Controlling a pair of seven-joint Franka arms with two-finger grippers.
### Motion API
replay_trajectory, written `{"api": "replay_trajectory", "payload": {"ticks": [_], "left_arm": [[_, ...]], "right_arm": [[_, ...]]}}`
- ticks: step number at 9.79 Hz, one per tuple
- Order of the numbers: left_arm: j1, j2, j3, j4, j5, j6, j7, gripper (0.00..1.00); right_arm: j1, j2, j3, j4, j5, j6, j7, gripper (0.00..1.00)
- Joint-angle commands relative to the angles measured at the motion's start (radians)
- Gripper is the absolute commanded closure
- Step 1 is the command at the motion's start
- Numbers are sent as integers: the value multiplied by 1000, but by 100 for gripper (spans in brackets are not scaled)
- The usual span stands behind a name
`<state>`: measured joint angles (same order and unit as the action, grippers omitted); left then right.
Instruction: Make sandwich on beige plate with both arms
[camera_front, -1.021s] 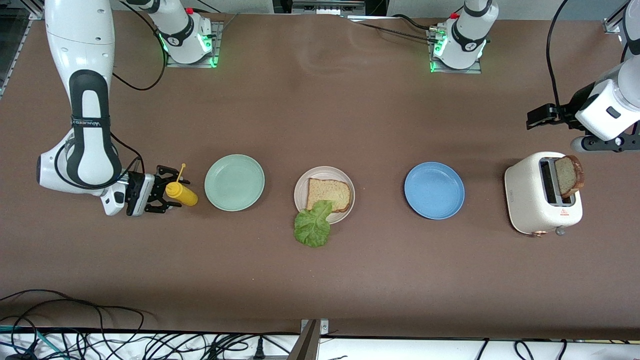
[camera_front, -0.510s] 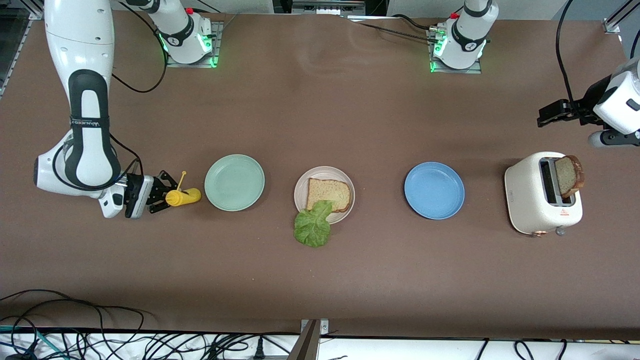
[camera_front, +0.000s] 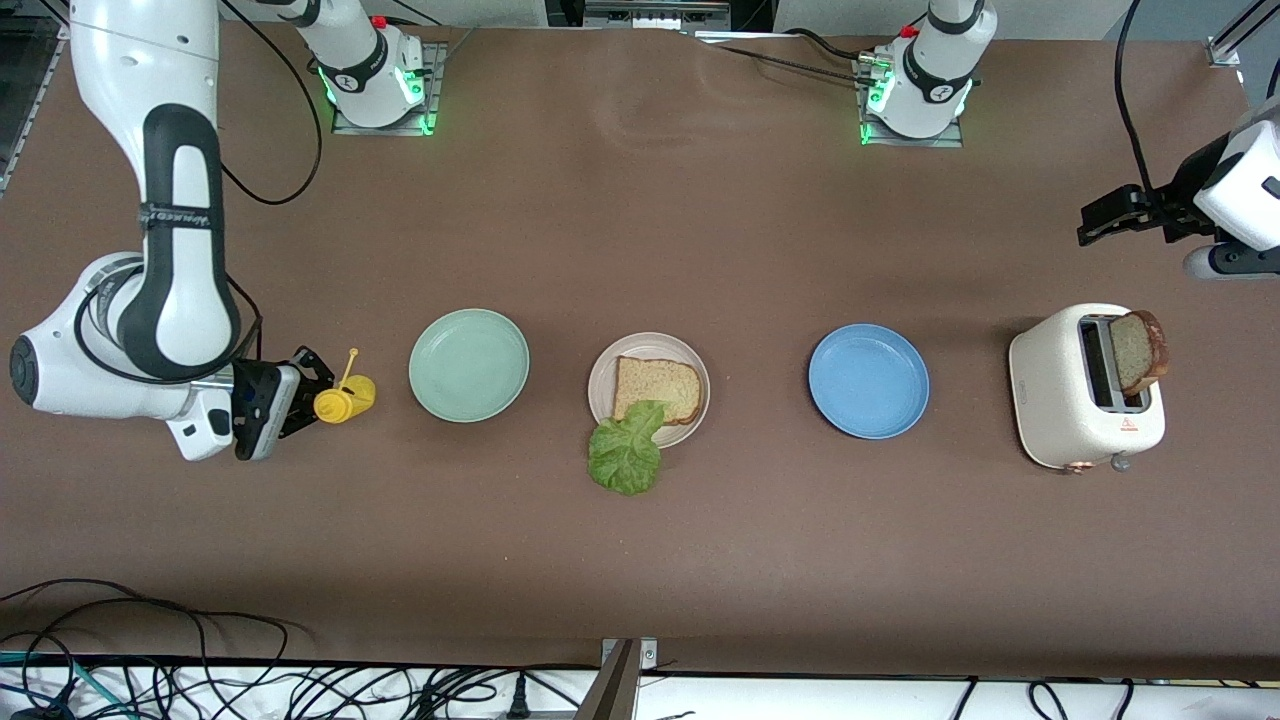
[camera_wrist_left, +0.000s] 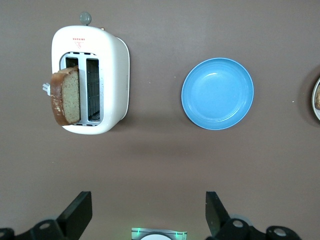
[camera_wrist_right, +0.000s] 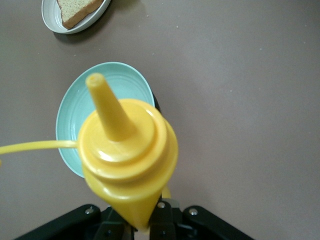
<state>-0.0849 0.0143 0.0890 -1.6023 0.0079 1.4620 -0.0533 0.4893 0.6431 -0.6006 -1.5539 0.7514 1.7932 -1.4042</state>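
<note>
R gripper (camera_front: 300, 392) clamped on yellow squeeze bottle (camera_front: 343, 399), held above table at right arm's end, beside mint-green plate (camera_front: 468, 365); fingers mostly hidden by bottle body in right wrist view. L gripper (camera_front: 1100, 213) wide open, empty, up over bare table near toaster (camera_front: 1075, 395); only its fingertips (camera_wrist_left: 79, 210) show in left wrist view. Beige plate (camera_front: 602, 372) mid-table, one bread slice (camera_front: 655, 388) on it. Lettuce leaf (camera_front: 626, 451) overlaps slice edge, mostly hanging off plate rim onto table. 2nd slice (camera_front: 1138, 352) sticks up from toaster slot, lower part hidden. Blue plate (camera_front: 868, 380) between toaster and beige plate.
</note>
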Motion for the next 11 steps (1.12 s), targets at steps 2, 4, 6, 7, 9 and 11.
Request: {"api": "replay_trajectory", "payload": {"ticks": [2,4,6,7,9,11], "left_arm": [[8,-22,-17,-19,38,0,-8,0],[1,-14,-15,-13,38,-3,-8,0],[4,-13,-15,-10,38,-3,-5,0],[1,-10,-15,-8,38,-3,-6,0],[-6,-4,-15,-7,38,-3,-5,0],[-10,6,-17,-5,38,-3,-5,0]], "right_arm": [[129,-3,-5,112,-197,-25,290,96],[237,-3,-5,129,-366,-17,435,96],[310,7,-5,161,-470,-9,532,96],[349,15,2,184,-588,-9,581,96],[467,39,2,184,-766,-11,735,96],[572,84,1,187,-935,-14,824,96]]}}
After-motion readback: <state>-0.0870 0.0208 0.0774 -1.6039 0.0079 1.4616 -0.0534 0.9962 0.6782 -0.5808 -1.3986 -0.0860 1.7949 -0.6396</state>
